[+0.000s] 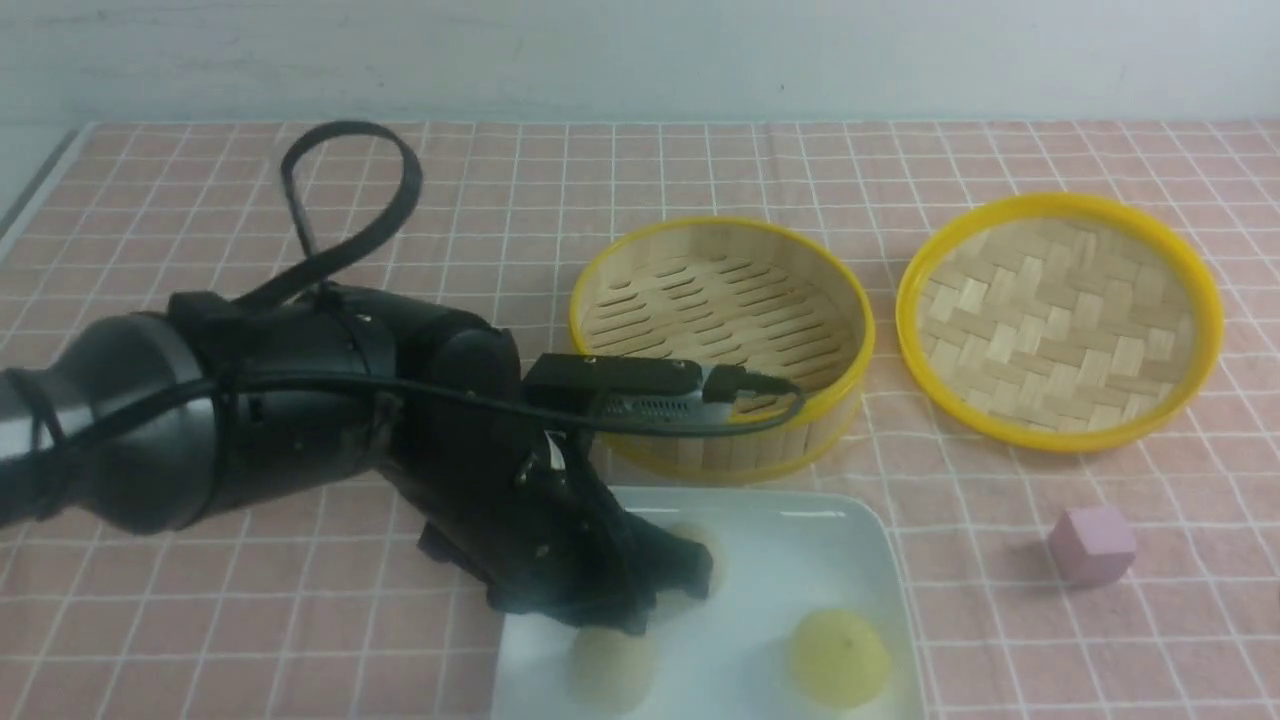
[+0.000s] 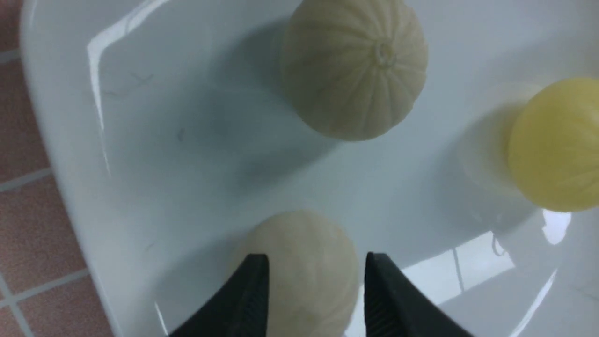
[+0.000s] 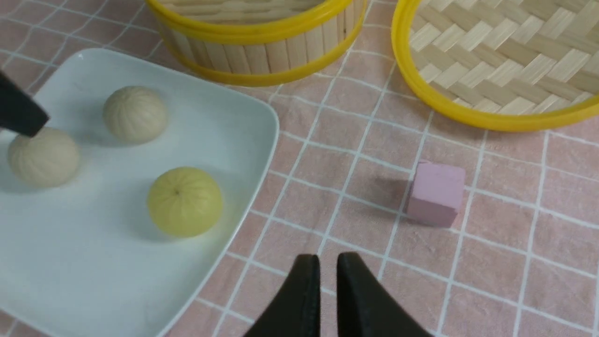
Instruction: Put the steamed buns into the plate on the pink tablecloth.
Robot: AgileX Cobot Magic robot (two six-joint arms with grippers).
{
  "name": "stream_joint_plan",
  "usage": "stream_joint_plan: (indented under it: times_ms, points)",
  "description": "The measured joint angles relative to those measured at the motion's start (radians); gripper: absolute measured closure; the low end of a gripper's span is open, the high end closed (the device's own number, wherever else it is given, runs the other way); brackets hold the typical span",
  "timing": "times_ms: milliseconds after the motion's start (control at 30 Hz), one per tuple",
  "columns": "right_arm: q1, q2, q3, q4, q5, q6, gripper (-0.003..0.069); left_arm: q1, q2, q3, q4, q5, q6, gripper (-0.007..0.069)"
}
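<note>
Left wrist view: left gripper [image 2: 316, 260], jaws parted, straddles a beige bun [image 2: 299, 234], apparently unclamped, near the left edge of the plate [image 2: 187, 140]; right gripper [image 3: 327, 264] hangs nearly closed, empty, over the pink tablecloth [image 3: 514, 243].

**Pink grid, white plate, yellow rims**

The tablecloth [image 1: 700, 170] is pink, crossed by a grid of thin white lines. The plate [image 1: 840, 540] is glossy white. Two steamed buns [image 3: 135, 114] are pale beige with fine ribbed pleats, and the third bun [image 3: 185, 201] is yellow-green. The steamer basket [image 1: 720, 245] and woven lid [image 1: 1060, 320] are pale bamboo with yellow rims, the lid in a chequered weave. The cube [image 1: 1092, 545] is pink. The left gripper [image 2: 316, 262] and right gripper [image 3: 327, 262] are black.
</note>
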Motion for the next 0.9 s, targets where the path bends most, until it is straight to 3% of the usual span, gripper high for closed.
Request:
stream_joint_plan:
  times_ms: [167,300,433,567,600,633,667,900]
  points:
    - [0.0,-0.084,-0.099,0.001,0.133,0.014,0.0587,0.0,-0.014,-0.069,0.015,0.03,-0.009,0.0242]
    - [0.0,-0.178,-0.099,-0.019,0.143,0.053,0.0652,0.0,-0.018,-0.094,0.025,0.045,-0.012,0.025]
    - [0.0,-0.286,0.022,-0.037,-0.023,0.061,0.0673,0.0,-0.019,-0.097,0.029,0.049,-0.012,0.034]
    - [0.0,-0.313,0.2,-0.037,-0.318,0.065,0.0673,0.0,-0.019,-0.097,0.032,0.051,-0.013,0.0487]
    - [0.0,-0.313,0.222,-0.037,-0.353,0.065,0.0673,0.0,-0.019,-0.097,0.033,0.051,-0.013,0.0494]
    - [0.0,-0.313,0.271,-0.037,-0.424,0.067,0.0673,0.0,-0.019,-0.097,0.034,0.051,-0.013,0.0569]
    - [0.0,-0.313,0.284,-0.037,-0.463,0.067,0.0673,0.0,-0.019,-0.097,0.036,0.051,-0.013,0.0595]
    - [0.0,-0.313,0.326,-0.037,-0.534,0.068,0.0668,0.0,-0.019,-0.097,0.041,0.051,-0.013,0.0623]
